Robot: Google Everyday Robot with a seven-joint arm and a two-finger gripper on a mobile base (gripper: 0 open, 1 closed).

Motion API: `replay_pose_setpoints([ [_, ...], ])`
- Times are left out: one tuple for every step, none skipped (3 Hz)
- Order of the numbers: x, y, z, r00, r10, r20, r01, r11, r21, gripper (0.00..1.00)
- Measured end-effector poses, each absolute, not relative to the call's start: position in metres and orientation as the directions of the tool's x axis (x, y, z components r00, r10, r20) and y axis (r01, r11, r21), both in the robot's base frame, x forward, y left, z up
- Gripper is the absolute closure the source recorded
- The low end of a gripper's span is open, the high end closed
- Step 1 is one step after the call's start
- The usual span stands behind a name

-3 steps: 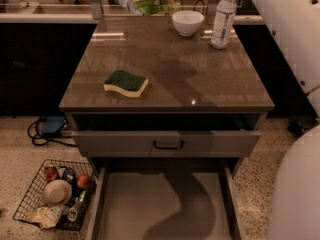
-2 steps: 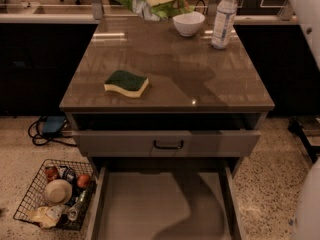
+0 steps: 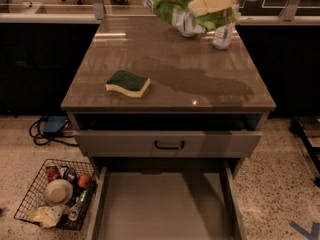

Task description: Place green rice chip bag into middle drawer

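Glossy brown counter (image 3: 200,79), tool (image 3: 200,5) high over its far edge.
The tool is clamped on the crinkly green rice chip bag (image 3: 167,1), held aloft. Below, the middle drawer (image 3: 165,204) stands pulled out, flat grey floor between thin low walls. A wavy-edged sponge (image 3: 128,83) lies left of centre, well apart.

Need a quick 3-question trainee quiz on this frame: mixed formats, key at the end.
1. True or false: the sponge lies on the countertop.
2. The green rice chip bag is: A) in the wire basket; B) held in the gripper, up over the countertop's far end; C) beside the sponge.
3. Fill in: the middle drawer, pulled open, sits ___ the drawer with the black handle.
Key: 1 true; 2 B; 3 below.
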State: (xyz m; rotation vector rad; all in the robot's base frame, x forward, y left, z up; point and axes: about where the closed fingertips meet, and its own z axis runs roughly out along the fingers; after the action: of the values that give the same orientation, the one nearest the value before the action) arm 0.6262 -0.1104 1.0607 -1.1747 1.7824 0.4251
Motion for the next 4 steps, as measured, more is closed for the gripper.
replay_pose_setpoints([
  [0.580, -0.141, 1.042, -0.143, -0.551, -0.822, -0.844, 0.502, -0.190, 1.00],
  [0.538, -0.169, 1.020, -0.169, -0.564, -0.808, -0.851, 0.497, -0.169, 1.00],
  [0.471, -0.227, 0.976, -0.222, -0.532, -0.817, -0.847, 0.520, -0.109, 1.00],
  [0.472, -0.226, 0.969, -0.228, -0.528, -0.818, -0.846, 0.524, -0.102, 1.00],
])
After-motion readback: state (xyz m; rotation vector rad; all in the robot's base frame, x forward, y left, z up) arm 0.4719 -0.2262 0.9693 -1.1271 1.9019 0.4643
